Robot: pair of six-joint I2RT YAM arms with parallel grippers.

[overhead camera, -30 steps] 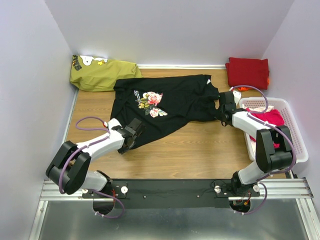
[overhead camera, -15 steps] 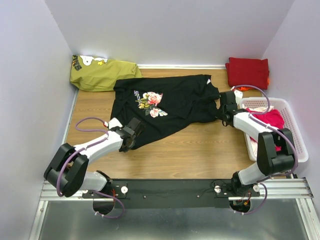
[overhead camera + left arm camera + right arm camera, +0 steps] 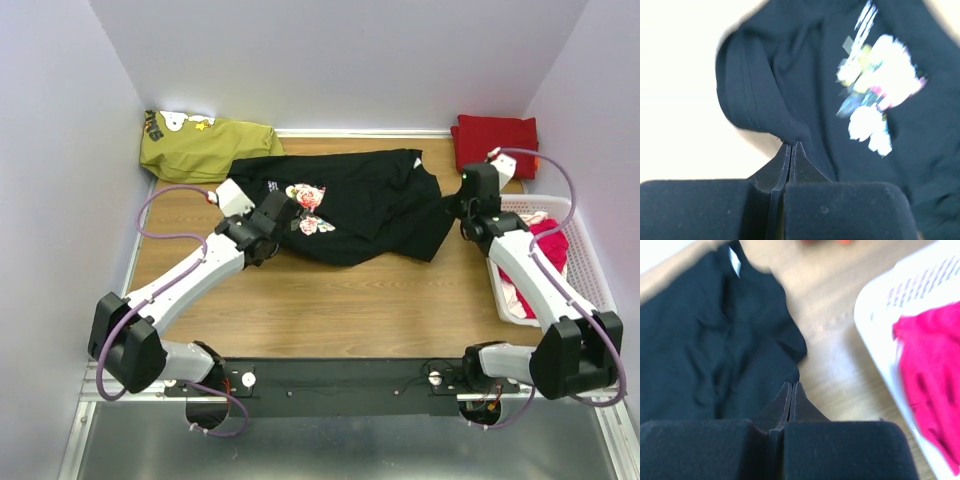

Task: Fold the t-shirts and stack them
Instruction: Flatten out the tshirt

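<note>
The wooden counter [image 3: 340, 310] carries a black t-shirt [image 3: 370, 215], spread rumpled across its far middle. A white basket [image 3: 545, 203] at right holds pink t-shirts [image 3: 548, 240]; a folded dark red t-shirt [image 3: 495, 143] lies behind it. The left fingers [image 3: 782, 162] pinch the black t-shirt's left hem fold, and the right fingers [image 3: 782, 402] are clamped on its right edge.

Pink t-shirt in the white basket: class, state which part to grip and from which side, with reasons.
Probably a raised fold of the pink t-shirt, taken from straight above: the basket walls close off its sides, and it lies crumpled, with no clear hem showing.
</note>
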